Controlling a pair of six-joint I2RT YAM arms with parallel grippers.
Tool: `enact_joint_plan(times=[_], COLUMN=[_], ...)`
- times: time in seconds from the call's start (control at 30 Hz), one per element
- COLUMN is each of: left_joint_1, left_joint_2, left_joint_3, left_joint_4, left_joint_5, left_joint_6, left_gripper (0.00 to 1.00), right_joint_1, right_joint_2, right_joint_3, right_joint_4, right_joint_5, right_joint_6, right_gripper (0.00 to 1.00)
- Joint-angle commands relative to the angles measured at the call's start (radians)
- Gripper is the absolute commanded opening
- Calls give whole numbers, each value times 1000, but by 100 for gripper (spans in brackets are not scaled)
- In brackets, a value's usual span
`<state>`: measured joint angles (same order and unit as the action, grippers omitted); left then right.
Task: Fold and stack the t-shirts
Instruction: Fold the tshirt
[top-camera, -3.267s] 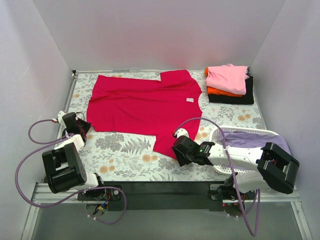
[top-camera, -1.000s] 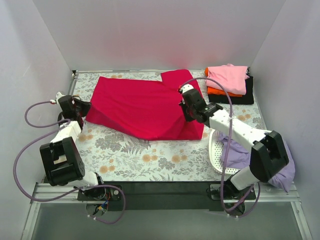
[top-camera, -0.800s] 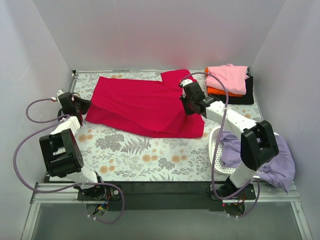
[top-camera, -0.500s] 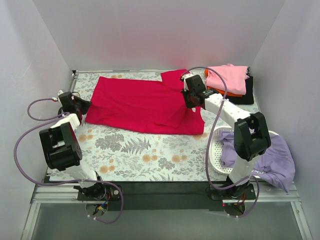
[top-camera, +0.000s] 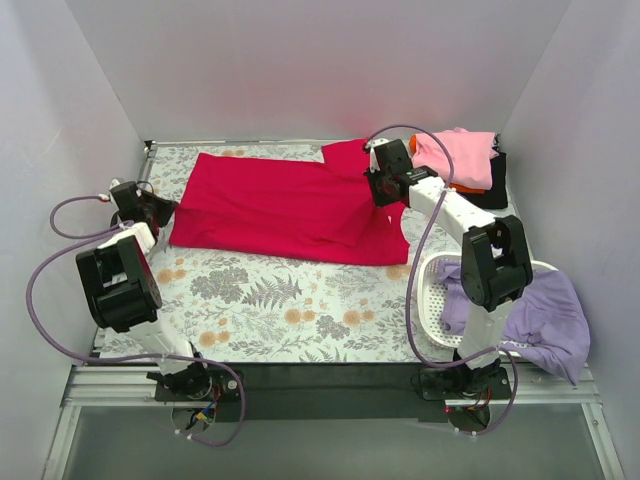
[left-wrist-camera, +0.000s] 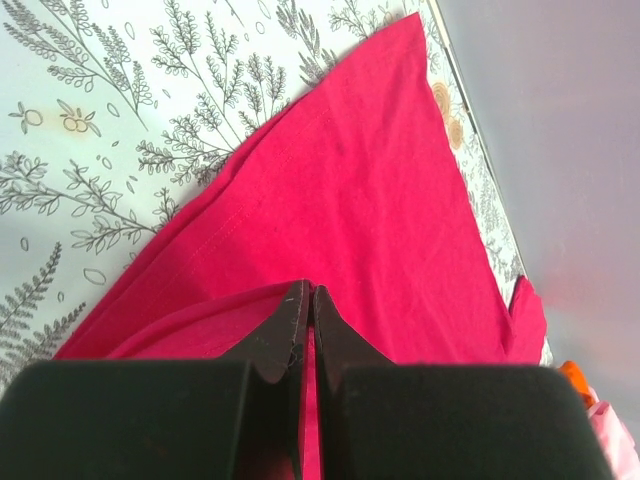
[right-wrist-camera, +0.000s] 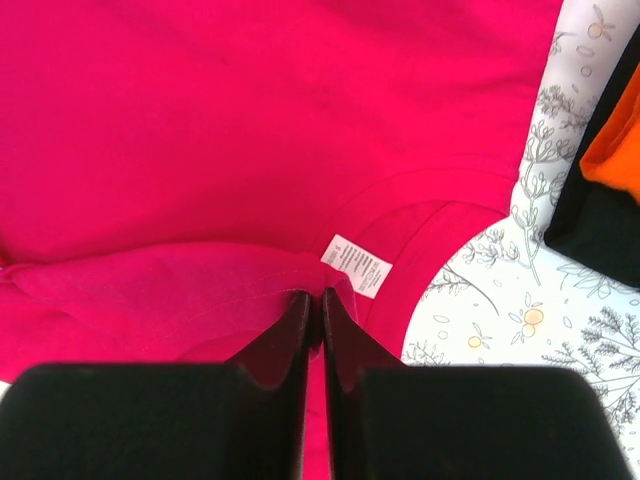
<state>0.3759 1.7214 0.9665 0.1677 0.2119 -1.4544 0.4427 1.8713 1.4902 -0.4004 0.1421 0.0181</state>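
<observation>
The large crimson-red t-shirt (top-camera: 280, 205) lies across the far half of the table, its near half folded back over it. My left gripper (top-camera: 160, 210) is shut on the shirt's left edge (left-wrist-camera: 330, 230). My right gripper (top-camera: 385, 188) is shut on a folded edge of the red shirt (right-wrist-camera: 200, 130) near the collar, beside its white label (right-wrist-camera: 357, 266). A stack of folded pink (top-camera: 455, 155), orange (top-camera: 447, 184) and black (top-camera: 480, 196) t-shirts sits at the far right. The lavender t-shirt (top-camera: 540, 320) hangs over the basket.
A white mesh basket (top-camera: 432, 290) stands at the near right, holding the lavender shirt. The floral table cover (top-camera: 290, 300) runs across the near half. White walls close in the left, back and right. The orange and black shirts show at the right wrist view's edge (right-wrist-camera: 610, 160).
My right gripper has carried the shirt's near edge from the table's front up to the collar, folding the red shirt in half. My left gripper has moved slightly farther back with the left edge.
</observation>
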Motion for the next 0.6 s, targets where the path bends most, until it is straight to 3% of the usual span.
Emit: enact_joint_plan(times=[0.0,0.57], left_joint_1=[8,14], left_joint_2=[38,138], left_joint_3=[60,118], left_joint_4=[15,61], left_joint_5=[46,49], left_joint_6=[28,69], left_gripper=[0,0], right_joint_1=[-6,-36], right_joint_2=[20,86], right_joint_3=[74,131], right_joint_4=[6,-18], right_joint_5=[-4,31], right_joint_6=[-17,-17], right_gripper=[1,1])
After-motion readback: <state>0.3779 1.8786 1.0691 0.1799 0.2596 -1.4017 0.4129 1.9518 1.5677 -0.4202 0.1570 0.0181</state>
